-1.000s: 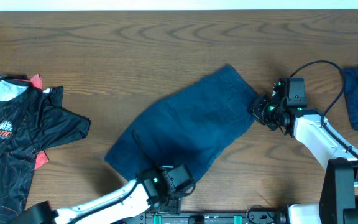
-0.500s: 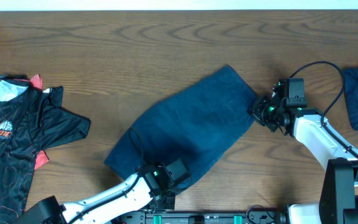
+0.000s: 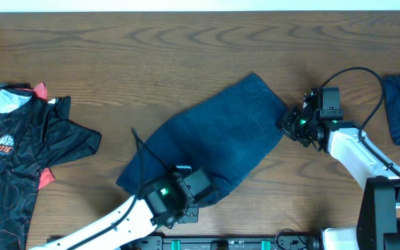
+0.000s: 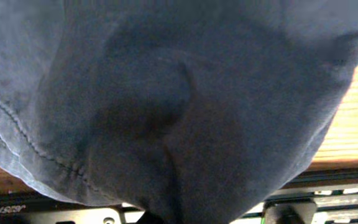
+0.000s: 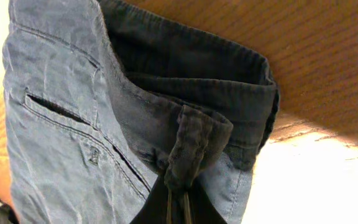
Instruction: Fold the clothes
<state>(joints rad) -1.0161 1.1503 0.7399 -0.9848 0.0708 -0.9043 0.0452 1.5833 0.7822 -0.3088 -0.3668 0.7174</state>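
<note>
Left gripper (image 3: 198, 190): the jaws, previously spread above the near hem of the dark navy-blue soft fabric garment (image 3: 217, 135), are now closed on that hem. The gripper has shifted slightly inward over the garment's near edge. It has also risen toward the overhead camera, so it appears larger. The near hem is now gathered and raised at the grip point. The arm's thin black cable (image 3: 142, 150) has swung further out across the garment's left end.
</note>
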